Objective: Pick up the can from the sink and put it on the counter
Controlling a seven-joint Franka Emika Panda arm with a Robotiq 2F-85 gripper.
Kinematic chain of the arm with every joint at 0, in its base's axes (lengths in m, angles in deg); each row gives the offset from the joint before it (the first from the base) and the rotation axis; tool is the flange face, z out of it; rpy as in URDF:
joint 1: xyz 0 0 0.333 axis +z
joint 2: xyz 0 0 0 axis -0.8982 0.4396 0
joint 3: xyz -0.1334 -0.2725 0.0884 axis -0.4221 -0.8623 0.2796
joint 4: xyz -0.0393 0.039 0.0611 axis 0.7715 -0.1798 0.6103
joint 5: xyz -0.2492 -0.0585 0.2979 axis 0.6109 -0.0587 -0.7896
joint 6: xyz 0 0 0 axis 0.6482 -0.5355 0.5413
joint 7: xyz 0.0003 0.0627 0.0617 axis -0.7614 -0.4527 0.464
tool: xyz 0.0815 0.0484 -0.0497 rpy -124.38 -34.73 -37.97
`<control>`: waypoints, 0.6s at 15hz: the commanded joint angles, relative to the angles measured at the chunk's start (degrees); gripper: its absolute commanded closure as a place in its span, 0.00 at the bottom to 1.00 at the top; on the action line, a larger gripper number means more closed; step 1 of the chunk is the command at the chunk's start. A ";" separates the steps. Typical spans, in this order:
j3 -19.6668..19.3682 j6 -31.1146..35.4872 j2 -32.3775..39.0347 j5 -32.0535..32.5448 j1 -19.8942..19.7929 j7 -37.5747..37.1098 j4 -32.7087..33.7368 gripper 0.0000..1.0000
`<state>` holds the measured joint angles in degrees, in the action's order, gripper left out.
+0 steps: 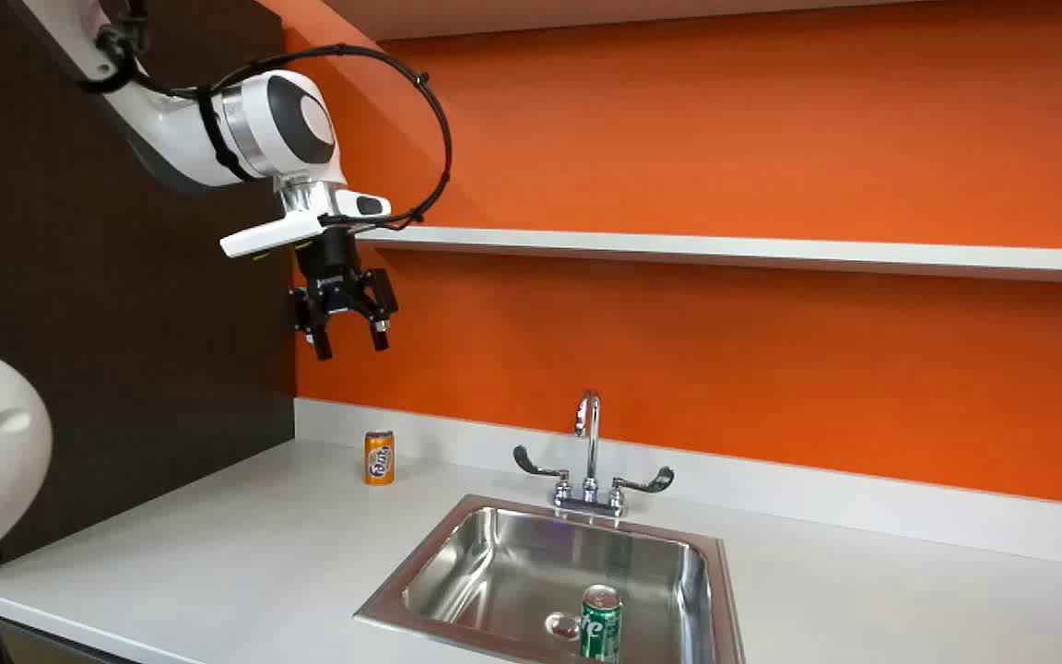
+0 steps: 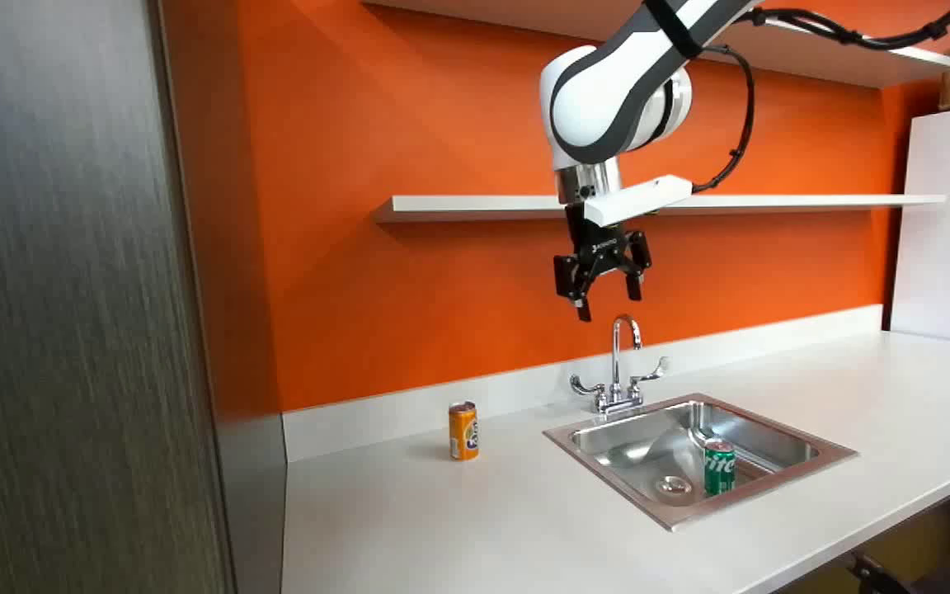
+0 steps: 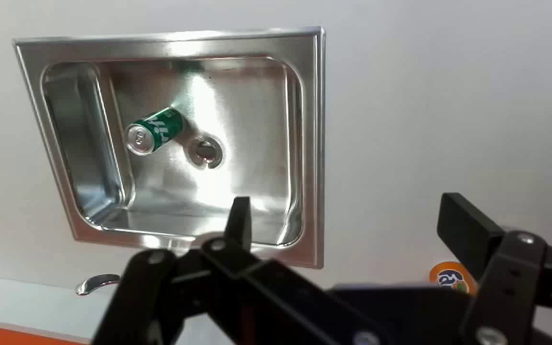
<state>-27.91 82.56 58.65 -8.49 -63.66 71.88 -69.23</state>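
While hovering over the counter (image 2: 442, 528) with the gripper (image 1: 351, 345) spread and empty, yet to touch the can (image 2: 720, 469), upright in the sink (image 3: 312, 158), just right of the drain (image 2: 673, 485). Seemingly at the start: must descend, grasp, lift, set on the counter. Cannot see the whole near sink rim (image 1: 439, 631), cropped in an exterior view, nor, in the wrist view, much of the faucet (image 1: 593, 452) or orange can (image 3: 450, 277) behind the gripper.
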 commanded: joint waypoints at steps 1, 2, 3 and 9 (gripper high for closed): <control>-1.09 -0.19 0.12 0.30 1.19 -0.24 0.11 0.00; -1.60 0.69 0.26 -0.68 1.36 0.48 0.02 0.00; -2.21 1.50 0.31 -1.77 1.68 1.59 -0.12 0.00; -5.25 7.41 1.22 -5.44 0.95 0.99 -1.28 0.00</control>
<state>-31.49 87.35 59.26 -12.35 -62.52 72.21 -70.06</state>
